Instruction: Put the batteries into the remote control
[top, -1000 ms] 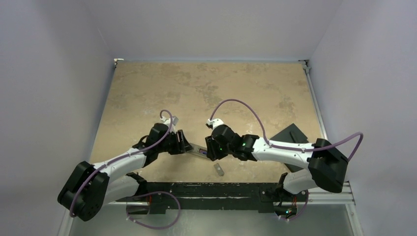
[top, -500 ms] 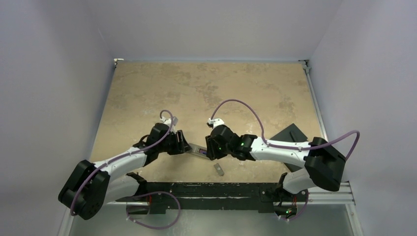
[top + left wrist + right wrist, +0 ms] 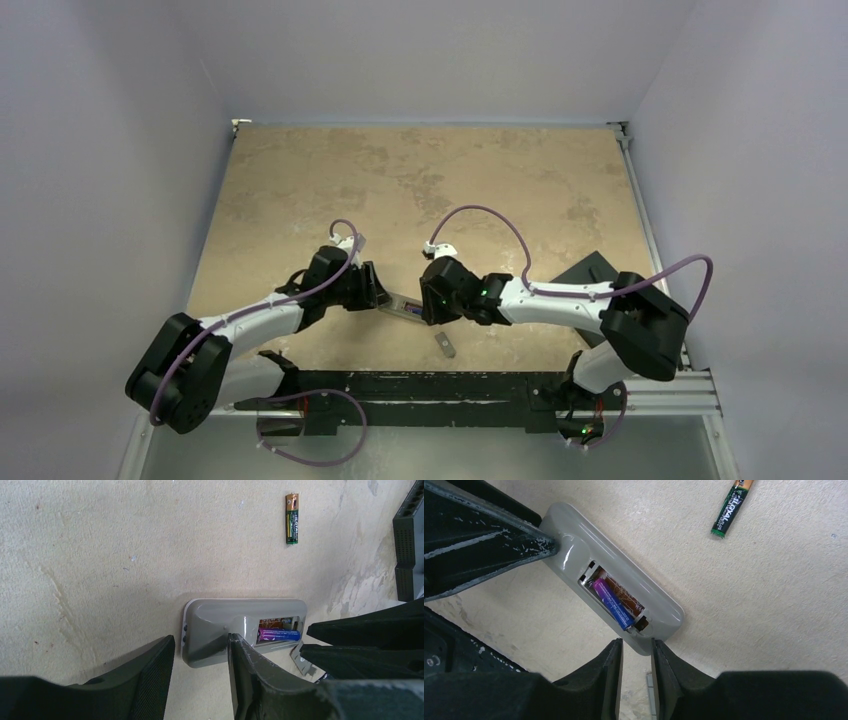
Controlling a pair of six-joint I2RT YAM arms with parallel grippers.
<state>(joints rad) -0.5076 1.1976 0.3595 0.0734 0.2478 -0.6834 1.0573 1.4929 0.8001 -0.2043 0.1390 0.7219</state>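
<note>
The remote control (image 3: 405, 306) lies grey underside up between my two grippers. Its battery recess is uncovered, with the purple battery (image 3: 613, 602) lying in one slot, also seen in the left wrist view (image 3: 279, 634). The dark battery with the brassy end (image 3: 730, 507) lies loose on the table beyond the remote, also in the left wrist view (image 3: 292, 518). My left gripper (image 3: 200, 639) is open, its jaws astride the remote's (image 3: 240, 625) closed end, one finger touching its back. My right gripper (image 3: 636, 644) is open by a narrow gap at the remote's (image 3: 574, 545) recess end.
The small flat grey cover piece (image 3: 445, 346) lies on the table just in front of the remote, also below my right fingers (image 3: 650, 690). A larger flat black slab (image 3: 590, 275) sits at the right, partly under the right arm. The arms' black base rail (image 3: 420, 385) runs along the near edge.
The right arm's elbow and cable have swung a little leftward. Both grippers stay at the remote's ends; the remote and cover piece have not moved.
</note>
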